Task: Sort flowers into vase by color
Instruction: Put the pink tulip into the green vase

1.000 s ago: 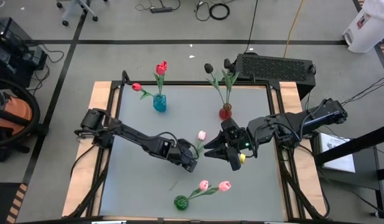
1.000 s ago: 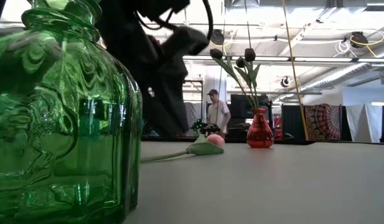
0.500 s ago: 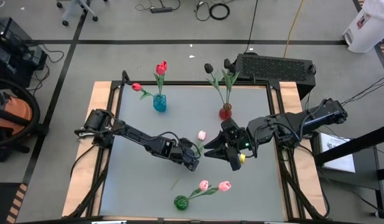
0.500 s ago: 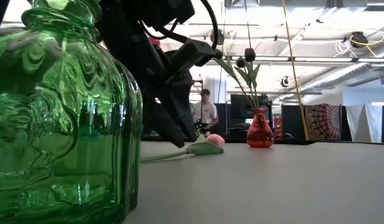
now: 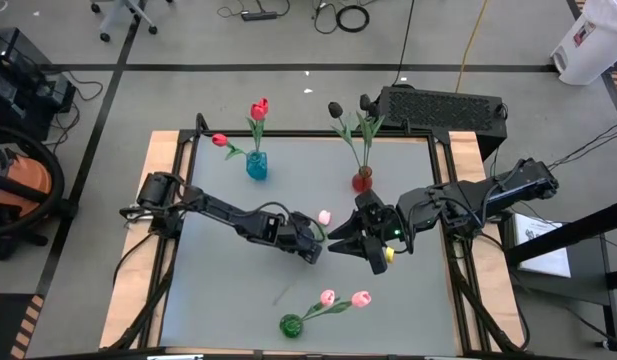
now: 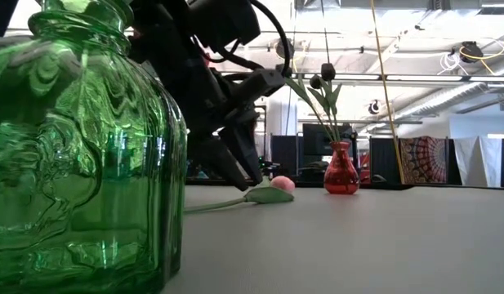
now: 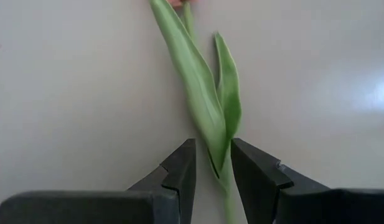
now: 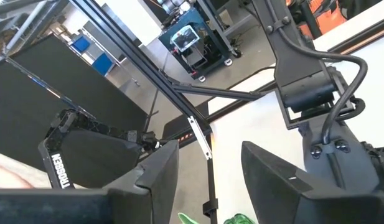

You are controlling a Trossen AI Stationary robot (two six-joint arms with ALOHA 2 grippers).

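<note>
listing what lies on the grey tabletop (image 5: 228,290) at this moment:
loose pink tulip: lying flat mid-tabletop; bud (image 5: 324,216) toward the far side, stem and leaves (image 7: 207,106) trailing toward the near side; in the low view the bud (image 6: 282,183) rests on the surface beside its leaf
left end effector (image 5: 314,251): low over the tabletop at the stem end of the loose tulip; fingers (image 7: 179,171) narrowly parted, one on each side of the stem just below the leaves; whether they touch the stem cannot be told
right end effector (image 5: 340,243): held high above the tabletop, well above the left one and the loose tulip; fingers (image 8: 155,171) parted with nothing seen between them; tilted up so its own camera looks across to the left arm (image 8: 310,106) and the room
blue vase (image 5: 256,166): far-left part of the tabletop; holds two red tulips (image 5: 259,108)
red vase (image 5: 362,180): far side, right of centre; holds three black tulips (image 5: 335,109); in the low view it stands well behind the loose bud (image 6: 341,169)
green vase (image 5: 290,325): near edge, centre; holds two pink tulips (image 5: 343,298) leaning right; fills the left of the low view (image 6: 80,155)
</note>
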